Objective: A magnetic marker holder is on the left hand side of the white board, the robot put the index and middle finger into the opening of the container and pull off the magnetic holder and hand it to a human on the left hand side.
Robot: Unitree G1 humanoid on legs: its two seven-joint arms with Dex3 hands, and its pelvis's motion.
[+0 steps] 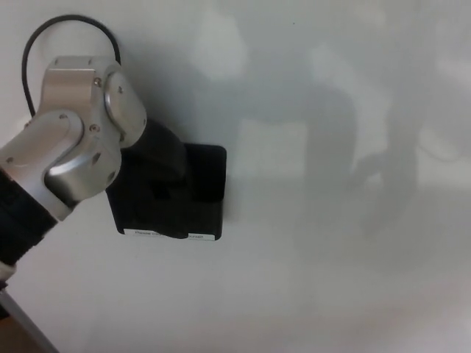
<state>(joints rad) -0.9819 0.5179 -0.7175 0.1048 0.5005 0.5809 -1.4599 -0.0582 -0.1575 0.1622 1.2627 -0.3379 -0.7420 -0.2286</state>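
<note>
Left hand [158, 158] on holder [199, 195]
We can't tell its grip; fingers merge with black holder against whiteboard [331, 257].

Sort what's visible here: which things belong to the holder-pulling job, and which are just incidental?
Part of the job:
- black magnetic holder stuck on the whiteboard
- left hand, at the holder's top; grip can't be made out

Incidental:
- black cable looping above the wrist
- white label strip along the holder's bottom edge
- shadows on the board
</note>
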